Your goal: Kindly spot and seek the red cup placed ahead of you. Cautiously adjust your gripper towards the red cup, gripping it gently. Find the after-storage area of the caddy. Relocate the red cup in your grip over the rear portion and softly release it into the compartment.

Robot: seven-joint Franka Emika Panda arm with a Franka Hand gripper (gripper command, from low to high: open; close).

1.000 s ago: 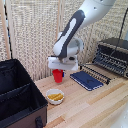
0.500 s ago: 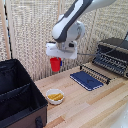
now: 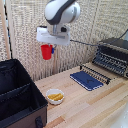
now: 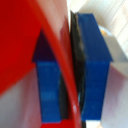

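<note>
Across the lower part of the exterior view runs a light wooden table [image 3: 95,107], grain showing, with a pale woven-reed wall [image 3: 100,25] behind it. At about 11 o'clock from the frame centre the gripper [image 3: 47,46] hangs high in the air off the white arm [image 3: 61,15], well above the table. It is clamped on the red cup [image 3: 46,52]: the wrist view shows the two blue fingers [image 4: 95,70] pinching the cup's thin red wall [image 4: 55,60] between them, one pad on each side, touching. The cup hangs upright or nearly so; blur makes finer tilt hard to judge.

At 8 o'clock sits the caddy [image 3: 17,97], black, lid open, inner divider visible, its front edge cut by the frame. The cup is above and toward the exterior view's right of it, not over any compartment that I can tell. Just beside the caddy's corner, at 6 o'clock, is a white bowl [image 3: 54,96] with yellow food. A blue notebook [image 3: 86,80] lies flat at about 4 o'clock, near a dark wire rack [image 3: 95,72]. At 3 o'clock a dark toaster oven [image 3: 112,55] stands against the wall, the gripper's cable [image 3: 82,43] passing in front of it.

Bare wood shows at 5 o'clock and along the near edge; air around the cup is free on all sides.
</note>
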